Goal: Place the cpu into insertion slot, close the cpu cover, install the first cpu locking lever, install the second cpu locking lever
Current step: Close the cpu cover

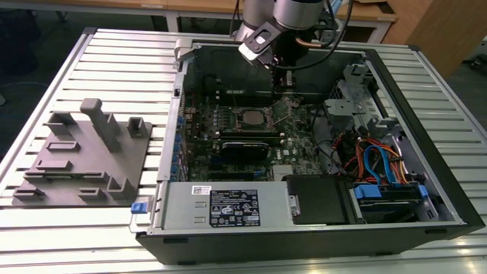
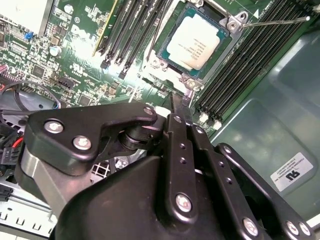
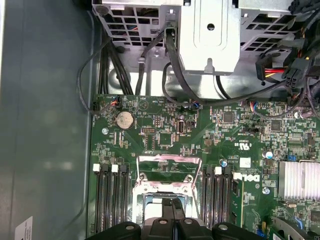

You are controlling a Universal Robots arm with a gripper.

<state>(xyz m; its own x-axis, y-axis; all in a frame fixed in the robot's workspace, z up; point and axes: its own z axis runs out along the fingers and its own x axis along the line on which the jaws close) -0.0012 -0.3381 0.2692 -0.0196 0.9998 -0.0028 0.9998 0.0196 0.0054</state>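
Inside computer case (image 1: 320,251), cpu (image 2: 196,46) lies flat in insertion slot (image 2: 161,47): placing looks done. Cpu cover (image 3: 170,159) stands raised, leaving chip exposed. Claw (image 2: 176,102) pinched narrow, nothing seen between tips, just beside slot's edge; slim pinch suits cramped board.

Legible from here: DELL on the green board; a white sticker (image 1: 200,189) and a black label (image 1: 234,208) on the silver box (image 1: 177,212), print too fine.
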